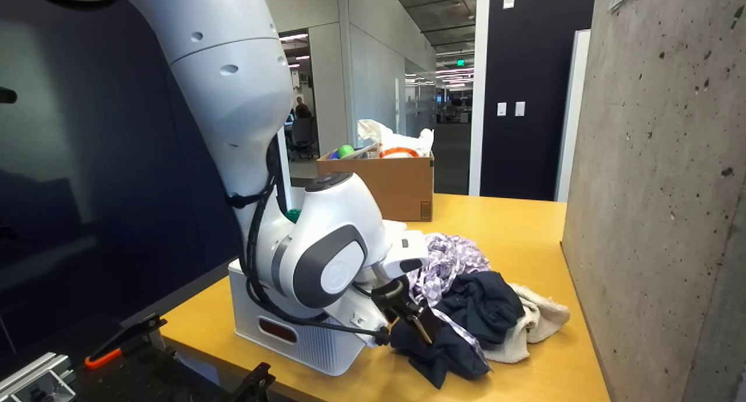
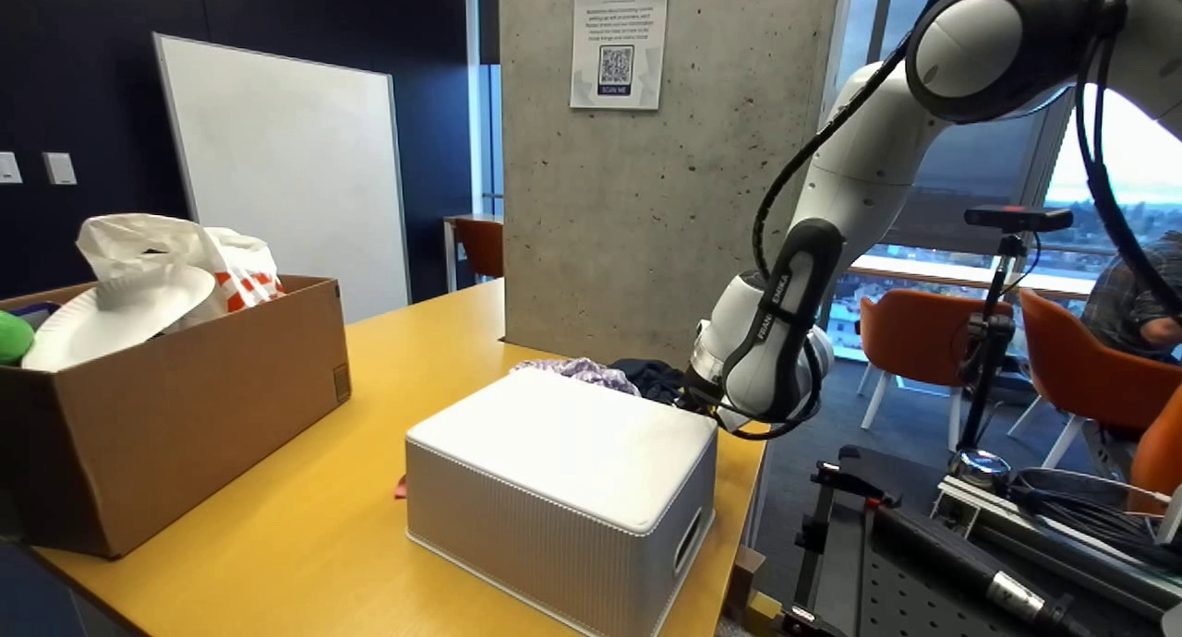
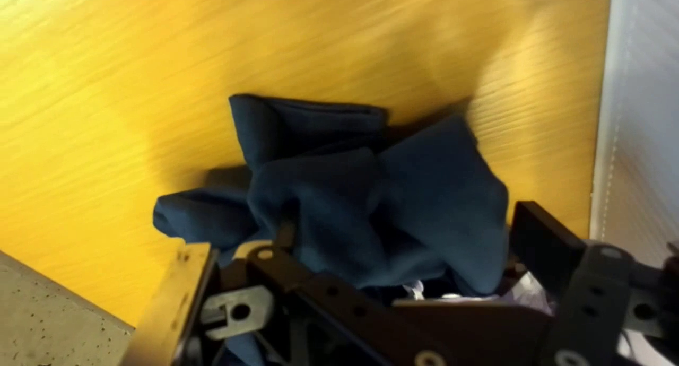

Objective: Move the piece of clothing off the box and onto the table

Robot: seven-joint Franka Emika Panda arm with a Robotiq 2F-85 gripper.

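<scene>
Fingers (image 3: 546,244) stand wide apart over navy cloth (image 3: 339,212), contact unclear

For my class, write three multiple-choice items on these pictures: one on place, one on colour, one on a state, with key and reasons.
1. Where does the dark blue clothing lie, relative to the white box?
A) On top
B) Inside
C) Beside

2. What colour is the table?
A) Grey
B) Yellow
C) Green

3. How does the pincer stand?
A) Open
B) Shut on clothing
C) Shut on nothing

1 C: the wrist view shows table between clothing and box.
2 B: yellow in all three views.
3 A: its jaws stand wide apart in the wrist view.
</scene>
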